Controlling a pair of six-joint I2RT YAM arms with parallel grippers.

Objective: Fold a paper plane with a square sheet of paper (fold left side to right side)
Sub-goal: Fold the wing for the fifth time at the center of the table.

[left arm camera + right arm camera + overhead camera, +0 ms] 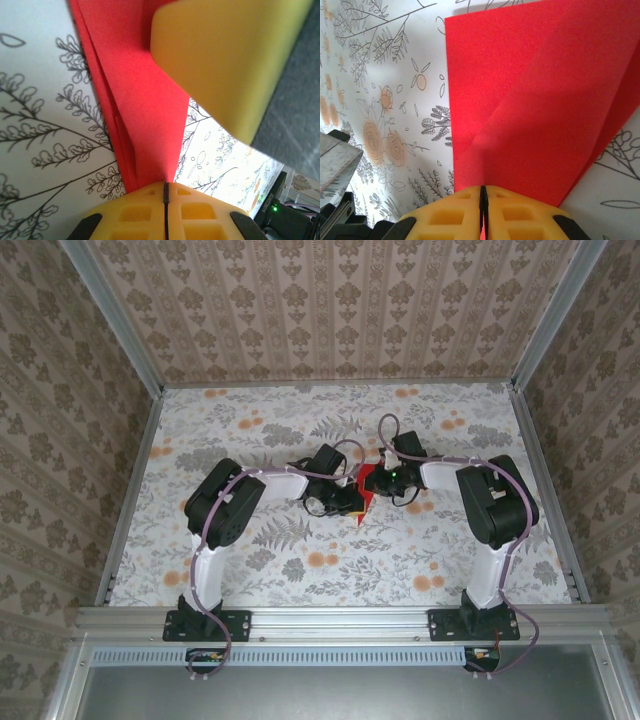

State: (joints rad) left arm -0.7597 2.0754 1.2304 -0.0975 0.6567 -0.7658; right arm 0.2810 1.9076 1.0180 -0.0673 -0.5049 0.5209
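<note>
The red paper [367, 483] is seen from above near the middle of the flower-printed table [300, 560], caught between the two arms, which are bent inward so that their wrists meet over it. The left gripper [348, 500] is placed at the paper's left side and the right gripper [383, 478] at its right side, the two very close together. In the left wrist view the left gripper [165, 186] is shown with its yellow jaws pressed together, and a narrow end of the red paper [145, 115] is pressed down under them; the sheet is seen folded into several layers, with creased edges running away from the jaws along its left side. A yellow finger [225, 65] of the right gripper is seen pressed against the upper part of the paper there. In the right wrist view the right gripper [482, 192] is likewise shown closed, with the red paper [535, 100] pressed under the tips of its jaws. From there the paper spreads upward as a broad panel, crossed by a slanting crease, and its left edge is held slightly above the printed surface.
</note>
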